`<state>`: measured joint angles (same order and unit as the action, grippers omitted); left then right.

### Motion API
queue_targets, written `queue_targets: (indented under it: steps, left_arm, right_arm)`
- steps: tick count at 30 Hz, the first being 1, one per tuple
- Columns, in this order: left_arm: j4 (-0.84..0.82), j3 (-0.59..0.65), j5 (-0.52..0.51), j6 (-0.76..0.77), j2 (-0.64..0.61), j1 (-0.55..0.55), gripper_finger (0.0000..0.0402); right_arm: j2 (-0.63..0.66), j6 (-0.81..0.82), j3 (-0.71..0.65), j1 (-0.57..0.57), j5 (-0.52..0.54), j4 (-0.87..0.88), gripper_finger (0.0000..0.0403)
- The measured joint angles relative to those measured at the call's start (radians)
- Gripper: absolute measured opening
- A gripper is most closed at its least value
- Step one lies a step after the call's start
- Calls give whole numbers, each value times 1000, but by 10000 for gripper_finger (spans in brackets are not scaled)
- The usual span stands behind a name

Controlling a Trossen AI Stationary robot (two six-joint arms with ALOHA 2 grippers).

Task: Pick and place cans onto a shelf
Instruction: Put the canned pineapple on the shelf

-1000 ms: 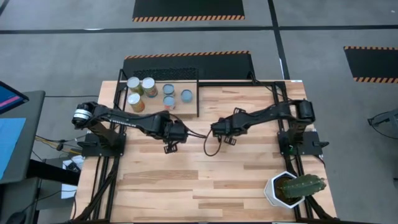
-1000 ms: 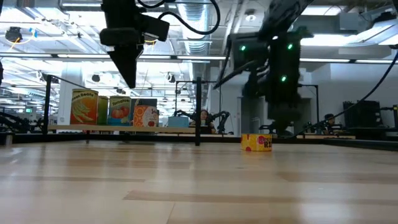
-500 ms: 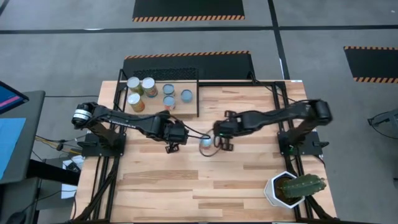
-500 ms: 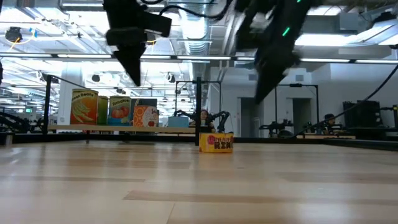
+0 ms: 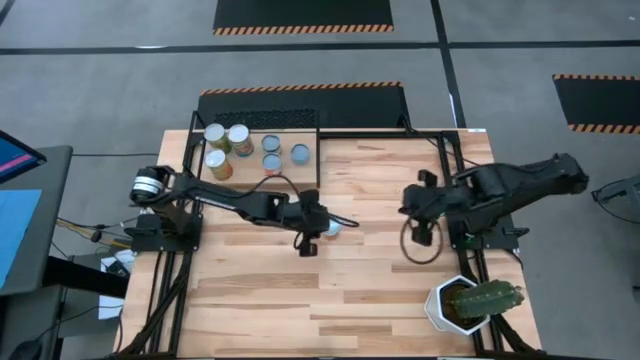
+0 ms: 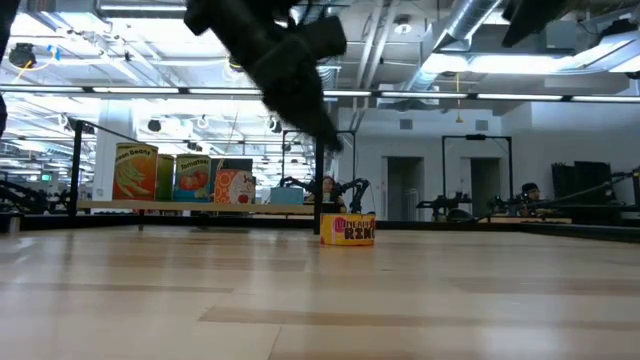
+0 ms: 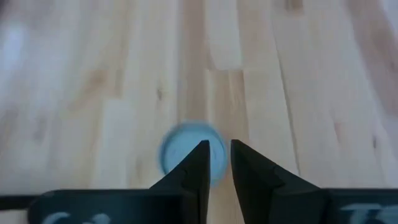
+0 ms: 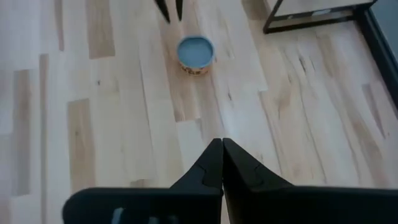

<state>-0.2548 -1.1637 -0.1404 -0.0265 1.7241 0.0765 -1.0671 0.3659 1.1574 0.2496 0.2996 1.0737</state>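
One can [image 5: 331, 228] with a silvery-blue top and a yellow label stands upright on its base at the table's middle; it also shows in the low view [image 6: 347, 229] and the right wrist view [image 8: 195, 51]. My left gripper [image 7: 217, 149] hovers above it, its fingers a narrow gap apart, touching nothing. My right gripper [image 8: 222, 146] is shut and empty near the table's right edge [image 5: 420, 205]. Several cans [image 5: 240, 140] stand on the shelf [image 5: 250, 172] at the far left.
A white pot with a cactus [image 5: 470, 300] stands at the near right corner. A black cable loop [image 5: 415, 243] hangs below my right arm. The shelf's black rods [image 5: 318, 150] rise at the far left. Bare planks lie along the near side.
My right gripper has left the can standing at the table's middle, risen, and drawn back toward the right edge. My left gripper has gone toward the table's right and down to a place above that can. The can has shifted a little toward the left and now stands alone.
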Motion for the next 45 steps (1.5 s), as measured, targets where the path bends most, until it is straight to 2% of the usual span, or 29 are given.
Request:
queue_targets:
  steps: [5, 15, 26, 28, 30, 34, 35, 40, 45]
  left_arm:
    - [51, 1, 96, -22, 65, -32, 78]
    - [41, -3, 109, -13, 113, -45, 153]
    - [72, -6, 98, -18, 220, -43, 165]
    - [31, -8, 96, -5, 217, -42, 157]
    - [-4, -11, 86, 23, 218, -42, 132]
    - [-131, -9, 27, 59, 197, -39, 30]
    - [-154, -9, 12, 72, 184, -38, 18]
    - [-295, 3, -38, 99, 84, -37, 3]
    - [-376, -14, -215, 43, -68, -72, 2]
  right_arm:
    - [80, 32, -2, 64, 18, 31, 22]
    - [79, 46, -2, 112, 21, 78, 19]
    - [38, 46, -1, 111, 18, 96, 25]
    - [32, 46, -2, 111, 18, 105, 23]
    - [26, 46, -1, 111, 18, 104, 21]
    - [20, 46, -1, 111, 19, 110, 19]
    - [18, 46, -2, 111, 19, 113, 20]
    - [20, 46, -2, 110, 19, 126, 24]
    - [20, 45, -2, 110, 20, 135, 20]
